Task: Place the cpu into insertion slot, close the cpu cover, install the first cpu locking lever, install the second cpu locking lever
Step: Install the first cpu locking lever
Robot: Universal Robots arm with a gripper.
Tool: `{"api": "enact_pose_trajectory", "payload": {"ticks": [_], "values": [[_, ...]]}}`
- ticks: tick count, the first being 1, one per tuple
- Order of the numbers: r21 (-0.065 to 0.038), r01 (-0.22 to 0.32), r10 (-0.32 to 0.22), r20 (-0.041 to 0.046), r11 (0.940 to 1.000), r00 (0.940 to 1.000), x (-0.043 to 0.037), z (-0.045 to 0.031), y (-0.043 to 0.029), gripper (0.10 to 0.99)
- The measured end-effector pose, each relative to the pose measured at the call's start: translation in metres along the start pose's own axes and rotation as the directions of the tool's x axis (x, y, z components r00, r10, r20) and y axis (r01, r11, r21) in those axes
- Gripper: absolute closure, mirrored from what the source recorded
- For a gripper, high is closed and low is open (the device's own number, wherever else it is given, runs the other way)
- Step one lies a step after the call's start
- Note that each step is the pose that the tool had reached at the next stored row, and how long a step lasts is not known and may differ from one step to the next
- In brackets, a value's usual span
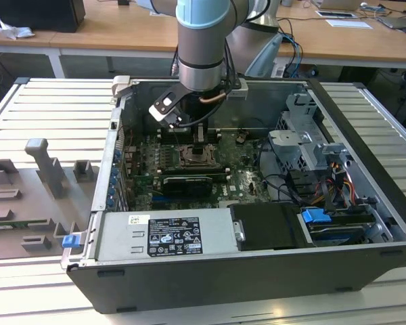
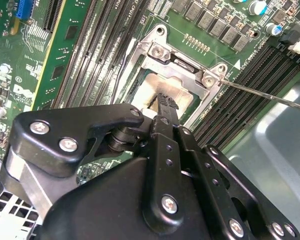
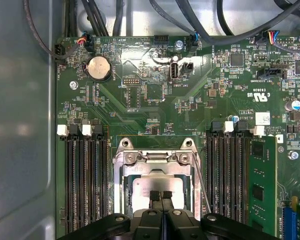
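The cpu point(image 3: 142, 190) is seen lying flat inside the insertion slot point(image 3: 121, 185) on the green motherboard point(image 3: 140, 100), directly beneath the tool point(image 3: 160, 194). The tool's fingers are drawn narrowly together (nothing is gripped between them), with their tips placed over the cpu's pale top; contact cannot be judged.
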State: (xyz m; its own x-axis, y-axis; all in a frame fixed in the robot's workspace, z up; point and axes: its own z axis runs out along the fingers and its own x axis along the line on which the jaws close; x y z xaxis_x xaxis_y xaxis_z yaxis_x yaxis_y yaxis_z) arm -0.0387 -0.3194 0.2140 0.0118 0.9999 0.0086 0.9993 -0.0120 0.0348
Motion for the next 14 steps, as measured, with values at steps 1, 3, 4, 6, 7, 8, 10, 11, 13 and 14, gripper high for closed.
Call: {"api": "enact_pose_trajectory", "payload": {"ticks": [1,3,4,6,7,8,10,11,13,14], "values": [[0.000,0.000,0.000,-0.0001,1.0000,1.0000,0.0000,0.0000,0.0000,0.980],[0.000,0.000,0.000,0.0000,1.0000,1.0000,0.0000,-0.0002,0.0000,0.980],[0.000,0.000,0.000,0.0000,1.0000,1.0000,0.0000,-0.0003,0.0000,0.980],[0.000,0.000,0.000,0.0005,1.0000,1.0000,0.0000,-0.0009,0.0000,0.980],[0.000,0.000,0.000,0.0005,1.0000,1.0000,0.0000,-0.0013,0.0001,0.980],[0.000,0.000,0.000,0.0004,1.0000,1.0000,0.0000,-0.0015,0.0001,0.980],[0.000,0.000,0.000,0.0004,1.0000,1.0000,0.0000,-0.0017,0.0001,0.980],[0.000,0.000,0.000,0.0004,1.0000,1.0000,0.0000,-0.0019,0.0001,0.980],[0.000,0.000,0.000,0.0005,1.0000,1.0000,0.0000,-0.0022,0.0001,0.980],[0.000,0.000,0.000,0.0004,1.0000,1.0000,0.0000,-0.0024,0.0001,0.980]]}}
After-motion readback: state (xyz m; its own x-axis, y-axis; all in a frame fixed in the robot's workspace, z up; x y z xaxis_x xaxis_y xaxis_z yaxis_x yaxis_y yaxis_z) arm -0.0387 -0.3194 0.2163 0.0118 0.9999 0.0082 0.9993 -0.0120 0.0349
